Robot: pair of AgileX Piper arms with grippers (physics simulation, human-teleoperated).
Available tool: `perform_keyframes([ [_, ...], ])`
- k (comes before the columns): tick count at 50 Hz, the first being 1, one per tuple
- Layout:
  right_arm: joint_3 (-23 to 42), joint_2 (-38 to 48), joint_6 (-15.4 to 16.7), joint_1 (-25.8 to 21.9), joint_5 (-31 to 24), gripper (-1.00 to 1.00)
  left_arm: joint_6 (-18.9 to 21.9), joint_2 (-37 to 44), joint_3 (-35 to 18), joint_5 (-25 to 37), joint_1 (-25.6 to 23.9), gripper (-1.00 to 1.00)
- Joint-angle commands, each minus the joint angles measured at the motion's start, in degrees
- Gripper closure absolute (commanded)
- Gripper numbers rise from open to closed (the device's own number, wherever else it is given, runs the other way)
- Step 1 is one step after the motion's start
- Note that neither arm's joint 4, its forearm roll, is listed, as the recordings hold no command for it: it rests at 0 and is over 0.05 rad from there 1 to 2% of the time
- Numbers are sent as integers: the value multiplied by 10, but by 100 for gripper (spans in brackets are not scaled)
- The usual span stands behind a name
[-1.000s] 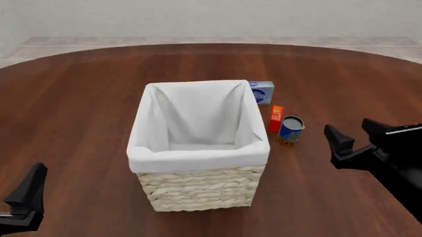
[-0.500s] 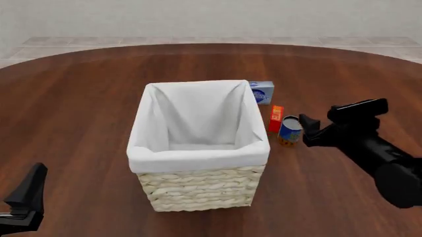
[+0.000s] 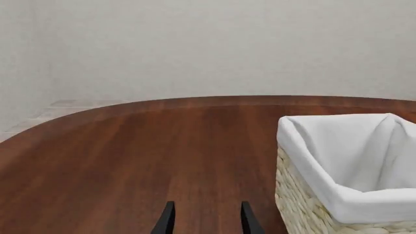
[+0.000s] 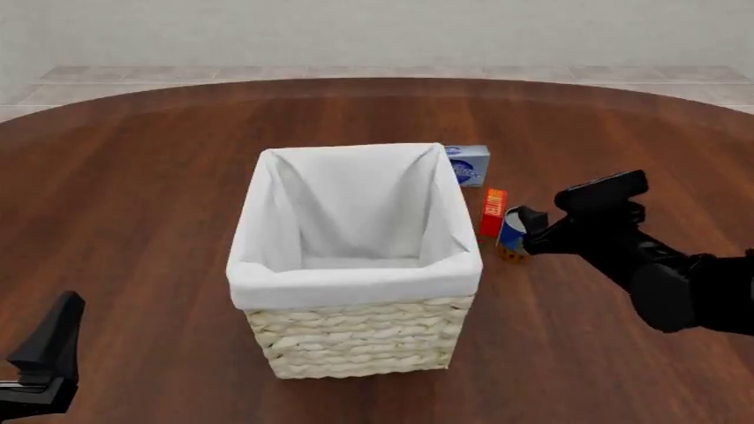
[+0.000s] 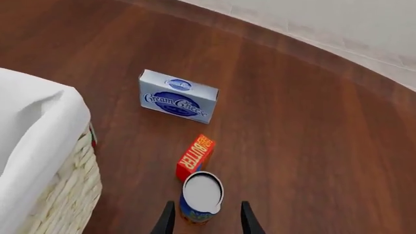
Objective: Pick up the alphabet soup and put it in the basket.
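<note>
Basket (image 4: 353, 265) sits with only white lining inside. Right gripper (image 5: 204, 222) spread wide around the alphabet soup (image 5: 201, 197); left gripper (image 3: 204, 220) parted too.

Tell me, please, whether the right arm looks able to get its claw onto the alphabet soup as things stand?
Probably yes: the right claw is open, with the alphabet soup standing upright between its fingers, nothing blocking.

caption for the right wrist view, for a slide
Open right claw straddling the soup can, beside the butter box.

Cream cheese box (image 5: 177, 96) standing on dark wood table (image 4: 141, 177), red-orange butter box (image 5: 195, 157) near it
</note>
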State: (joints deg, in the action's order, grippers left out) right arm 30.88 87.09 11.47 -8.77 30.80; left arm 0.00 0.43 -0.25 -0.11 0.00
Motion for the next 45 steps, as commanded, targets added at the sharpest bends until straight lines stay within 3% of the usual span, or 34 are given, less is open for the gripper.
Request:
perform_keyframes([
  [1, 0, 29, 1, -2, 11, -100, 0, 0, 0, 0, 0, -100],
  [18, 22, 78, -14, -16, -1, -100, 0, 0, 0, 0, 0, -100],
  [34, 21, 103, -8, -6, 8, -100, 0, 0, 0, 0, 0, -100],
  [45, 58, 131, -3, 0, -12, -100, 0, 0, 0, 0, 0, -100],
])
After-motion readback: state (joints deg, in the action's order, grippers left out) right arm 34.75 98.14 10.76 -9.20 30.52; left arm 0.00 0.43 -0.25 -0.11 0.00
